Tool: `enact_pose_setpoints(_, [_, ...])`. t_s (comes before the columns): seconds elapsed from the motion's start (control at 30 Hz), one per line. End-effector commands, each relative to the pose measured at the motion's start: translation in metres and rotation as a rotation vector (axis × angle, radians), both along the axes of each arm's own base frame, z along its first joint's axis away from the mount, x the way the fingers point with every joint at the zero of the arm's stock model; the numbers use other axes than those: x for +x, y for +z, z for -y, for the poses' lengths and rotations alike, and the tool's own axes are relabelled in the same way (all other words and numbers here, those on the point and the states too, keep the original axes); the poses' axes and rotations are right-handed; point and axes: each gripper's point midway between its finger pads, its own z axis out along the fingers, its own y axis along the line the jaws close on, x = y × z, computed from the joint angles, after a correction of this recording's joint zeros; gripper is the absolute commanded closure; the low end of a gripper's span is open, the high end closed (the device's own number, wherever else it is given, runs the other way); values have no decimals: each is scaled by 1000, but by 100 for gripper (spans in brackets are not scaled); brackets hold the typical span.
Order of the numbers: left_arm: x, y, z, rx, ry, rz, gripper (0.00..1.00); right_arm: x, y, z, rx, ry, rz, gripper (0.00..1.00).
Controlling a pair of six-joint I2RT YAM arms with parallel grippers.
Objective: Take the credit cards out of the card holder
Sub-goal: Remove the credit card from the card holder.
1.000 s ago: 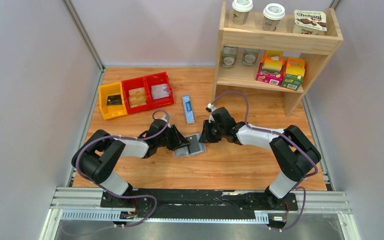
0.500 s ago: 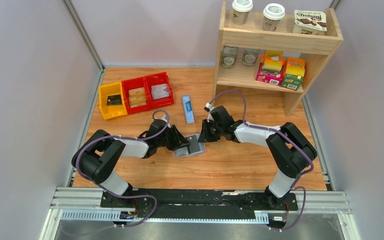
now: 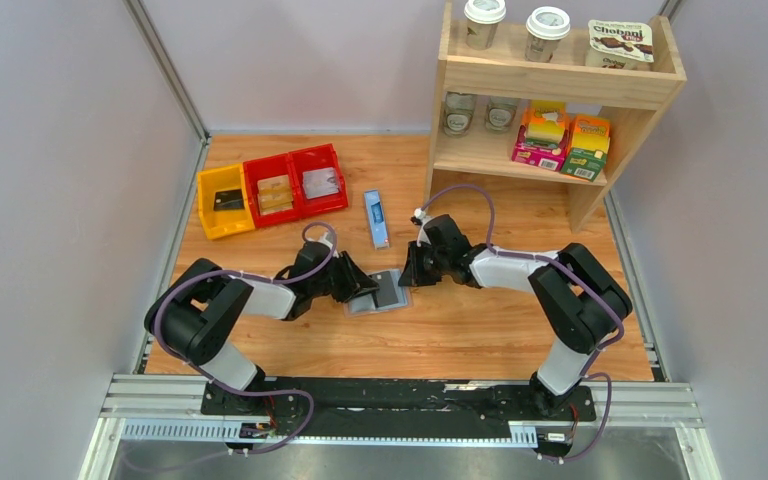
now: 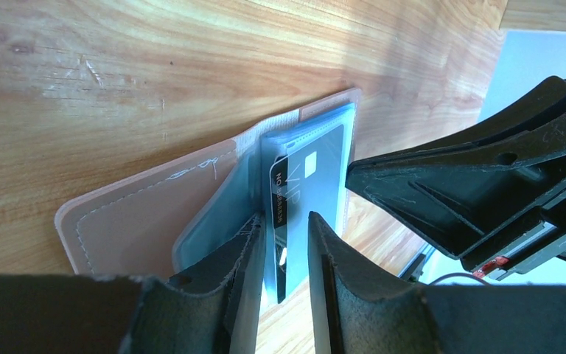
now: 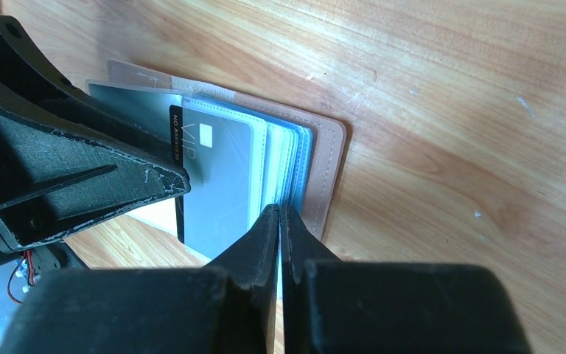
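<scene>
Straddling credit card [image 4: 302, 184] lengthwise w/ slightly spread left gripper [image 4: 286, 223] at card holder's [image 4: 140, 221] left; pinching its right edge w/ pressed-together right gripper [image 5: 280, 212], likely set for leftward pull.

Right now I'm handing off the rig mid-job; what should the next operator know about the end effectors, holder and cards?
Left end effector: open, jaws either side of the dark VIP card edge, not pinching it.
Right end effector: shut on the card holder at its blue pocket edge.
The holder lies open on the table between the arms.
Done: holder opened. Left: close on the card, slide it out, check for more.
</scene>
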Motion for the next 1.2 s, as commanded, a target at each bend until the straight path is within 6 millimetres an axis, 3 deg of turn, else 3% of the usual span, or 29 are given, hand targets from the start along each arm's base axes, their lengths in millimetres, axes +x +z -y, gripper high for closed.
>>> enact_pose_setpoints(0.0, [0,10,6,-48,-14,41,65,-21,-21,4,-29,31,-68,96])
enact_pose_setpoints(0.2, [3,32,8,-76,-26,118,68,-21,-23,5,-32,29,-74,96])
enact_pose_setpoints(0.67, [3,46,10,-121,-32,171,86,-22,-28,6,-41,22,-85,96])
enact_pose_setpoints(1.07, [-5,25,-13,-39,7,112,96,-14,-24,10,-54,0,-52,96])
enact_pose_setpoints(1.17, [-7,21,-17,-20,12,99,96,-9,-15,11,-43,-7,-23,95])
